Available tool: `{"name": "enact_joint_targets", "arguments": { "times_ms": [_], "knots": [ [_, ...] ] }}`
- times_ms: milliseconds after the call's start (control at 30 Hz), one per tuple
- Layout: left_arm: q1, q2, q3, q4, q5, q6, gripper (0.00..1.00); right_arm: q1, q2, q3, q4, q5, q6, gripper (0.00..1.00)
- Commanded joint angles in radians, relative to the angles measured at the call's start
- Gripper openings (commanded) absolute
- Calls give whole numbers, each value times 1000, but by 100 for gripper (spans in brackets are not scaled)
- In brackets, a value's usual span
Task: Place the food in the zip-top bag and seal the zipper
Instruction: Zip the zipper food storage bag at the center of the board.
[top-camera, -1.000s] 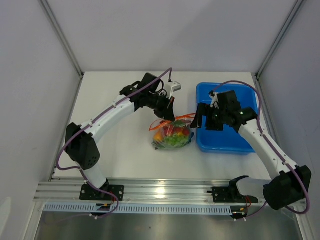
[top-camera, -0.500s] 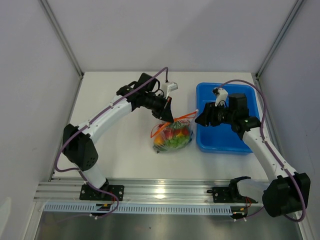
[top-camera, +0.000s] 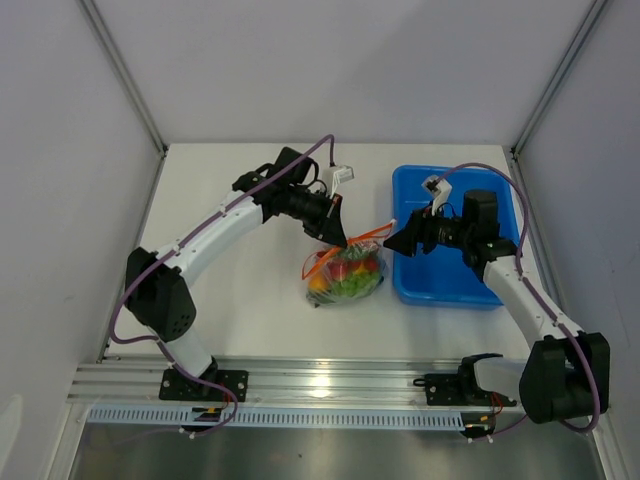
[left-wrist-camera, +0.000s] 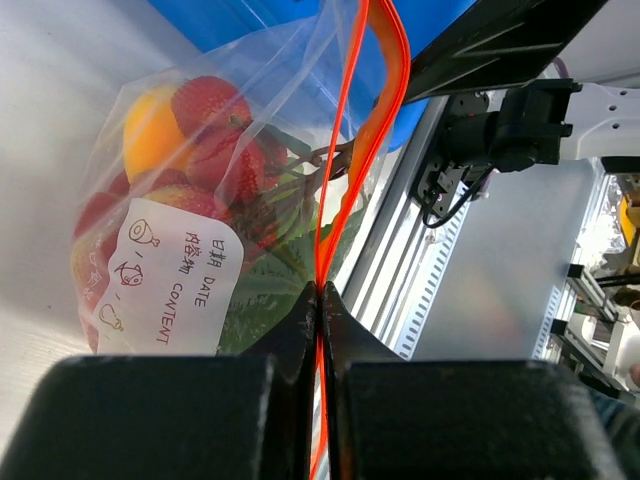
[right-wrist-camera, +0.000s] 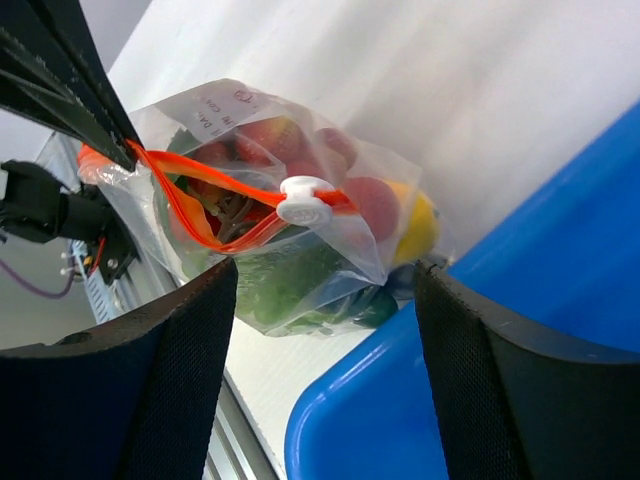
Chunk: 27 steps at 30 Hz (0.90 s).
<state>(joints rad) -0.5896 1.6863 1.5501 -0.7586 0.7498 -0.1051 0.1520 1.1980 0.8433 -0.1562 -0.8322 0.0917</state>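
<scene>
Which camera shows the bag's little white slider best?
The right wrist view: the white slider sits close and clear on the orange zipper. From the top it is a tiny speck. The left wrist view shows only the strip, pinched in the left gripper.

the right gripper leaves its bunched, steep pose over the left rim of the blue tub and lies flatter, fingers pointing left at the end of the zipper. its wrist sits further right over the tub, and the right elbow drops toward the near edge. the left gripper barely moves, still pinching the zipper of the zip-top bag. the bag shifts a little toward the near edge.
</scene>
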Motion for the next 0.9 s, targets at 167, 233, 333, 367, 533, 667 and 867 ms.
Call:
{"name": "enact_joint_targets", "arguments": {
  "times_ms": [167, 233, 333, 367, 533, 667, 867],
  "knots": [
    [10, -11, 1, 18, 77, -36, 1, -9, 49, -55, 247, -130, 6, 77],
    [10, -13, -5, 19, 86, -44, 1, -12, 66, -62, 302, -140, 17, 78],
    [11, -16, -19, 25, 92, -50, 1, -11, 104, -61, 354, -174, 48, 77],
    [11, -17, -18, 25, 92, -50, 1, -12, 115, -62, 369, -198, 57, 75],
    [14, -17, -31, 35, 102, -61, 1, -11, 126, -89, 458, -232, 106, 61],
    [20, -19, -44, 45, 117, -70, 1, -9, 120, -99, 521, -248, 149, 59],
    [33, -23, -65, 53, 129, -82, 1, -9, 118, -92, 515, -252, 128, 70]
  ]
}}
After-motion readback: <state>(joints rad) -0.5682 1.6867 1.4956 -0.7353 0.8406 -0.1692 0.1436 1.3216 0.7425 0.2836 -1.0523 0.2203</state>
